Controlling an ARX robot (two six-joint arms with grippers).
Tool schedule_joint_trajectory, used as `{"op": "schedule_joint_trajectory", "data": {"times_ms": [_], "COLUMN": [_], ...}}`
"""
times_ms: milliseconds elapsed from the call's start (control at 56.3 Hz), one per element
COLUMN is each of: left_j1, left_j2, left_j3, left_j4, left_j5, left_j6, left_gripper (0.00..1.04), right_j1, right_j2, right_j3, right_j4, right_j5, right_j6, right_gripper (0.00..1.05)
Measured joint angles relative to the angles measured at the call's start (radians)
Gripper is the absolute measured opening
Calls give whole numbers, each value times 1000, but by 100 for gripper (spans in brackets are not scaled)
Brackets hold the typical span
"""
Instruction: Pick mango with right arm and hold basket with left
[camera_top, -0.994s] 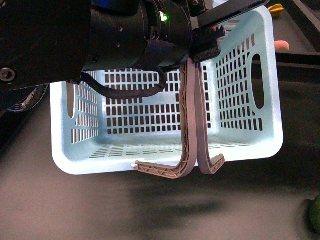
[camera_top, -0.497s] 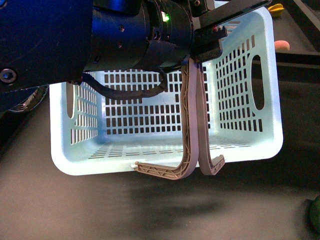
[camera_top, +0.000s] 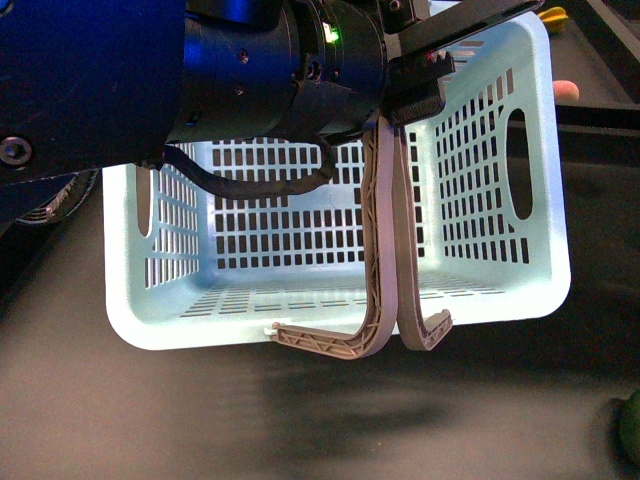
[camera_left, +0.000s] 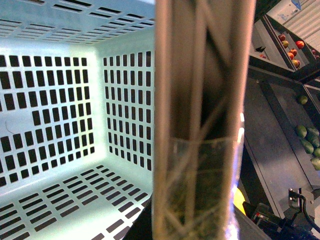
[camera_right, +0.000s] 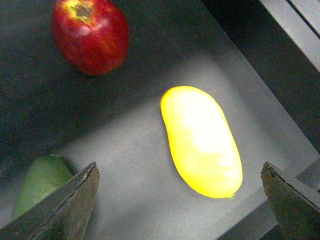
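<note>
Right gripper (camera_right: 180, 172) hangs spread wide over the mango (camera_right: 202, 142), and its two dark fingers (camera_right: 70, 205) stand either side of the fruit, touching nothing. The mango is a smooth, plain yellow oval, long and slightly curved, fuller at one end, with glare whitening its upper face. It lies flat on the grey tray floor (camera_right: 130, 150), close to the tray's raised edge. A red apple (camera_right: 90, 35) sits well apart from the mango, off its narrower end. A dark green fruit (camera_right: 42, 180) lies off the mango's side, just beside one of my fingers.

My left gripper (camera_top: 412, 85) is clenched on the two grey-brown ribbed handles (camera_top: 385, 250), which are swung up together. The pale aqua basket (camera_top: 200, 335) hangs from them, tipped so its open mouth faces the front camera. Its slotted walls and floor are bare. My bulky black left arm (camera_top: 260, 70) crosses above the basket's far wall, with a small green light showing. Whether the mango shows in the front view I cannot tell.
</note>
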Motion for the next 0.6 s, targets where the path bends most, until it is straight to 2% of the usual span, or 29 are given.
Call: {"op": "schedule_joint_trajectory", "data": {"times_ms": [302, 603], "left_j1": [0, 0], "left_j2": [0, 0], "left_j3": [0, 0], "left_j4": [0, 0], "left_j5": [2, -1], "left_j6": [0, 0], "left_gripper": [6, 6], "right_j1": [12, -15], "right_j2": [0, 33], "right_j3": [46, 105], "right_j4": [-175, -229], "right_j5": [4, 22], "right_j6": [22, -15], "right_gripper": [96, 96]}}
